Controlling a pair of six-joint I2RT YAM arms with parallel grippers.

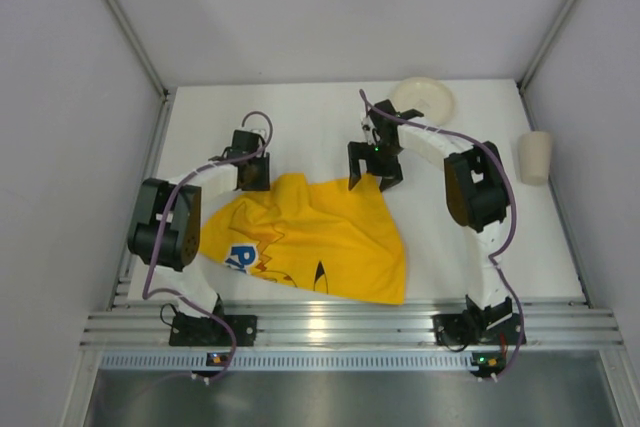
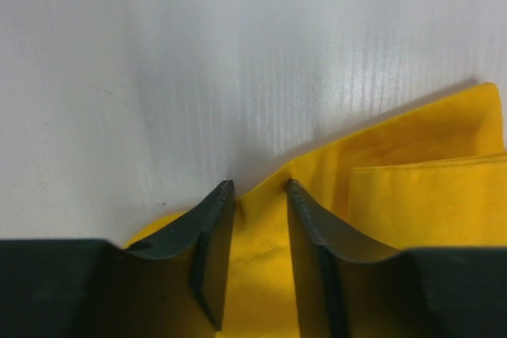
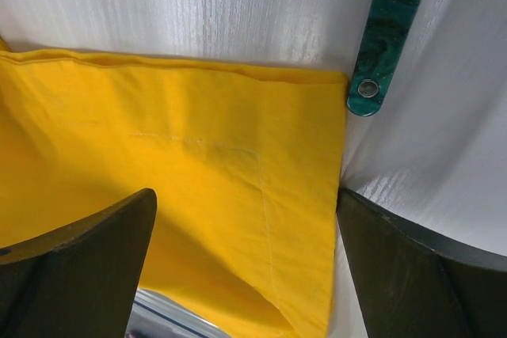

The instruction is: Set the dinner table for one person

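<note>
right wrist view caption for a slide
Open right pincer over a corner of the yellow cloth on the white table, green handle beyond.

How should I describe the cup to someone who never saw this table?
On the large white rectangular tabletop, look along its right edge. The small cream tapered cup sits there alone; the nearby cream round plate is flat and wide.

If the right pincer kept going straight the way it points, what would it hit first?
Most likely the yellow cloth: its corner lies inside the open right pincer, with the white table underneath. Depth is unclear.
</note>
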